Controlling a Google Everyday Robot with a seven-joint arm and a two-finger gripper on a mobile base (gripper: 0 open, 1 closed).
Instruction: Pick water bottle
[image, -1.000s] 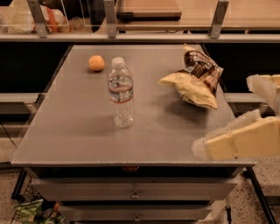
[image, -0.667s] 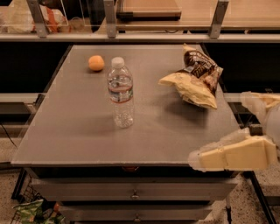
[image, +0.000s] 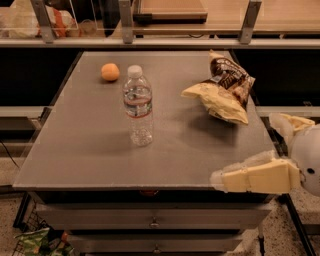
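The water bottle (image: 138, 105) stands upright near the middle of the grey table (image: 90, 145). It is clear and ribbed, with a white cap and a pale label with a red band. My gripper (image: 220, 179) is at the lower right, over the table's front right edge, with its pale fingers pointing left. It is well to the right of the bottle and nearer to me, not touching it. It holds nothing.
An orange (image: 110, 72) lies behind and left of the bottle. A yellow and brown chip bag (image: 216, 101) lies at the right rear. A railing and shelf (image: 165, 42) run behind the table. Drawers (image: 155, 220) sit below the table front.
My gripper has moved left and down along the front right edge, coming closer to the table corner. The bottle, orange and bag have not moved.
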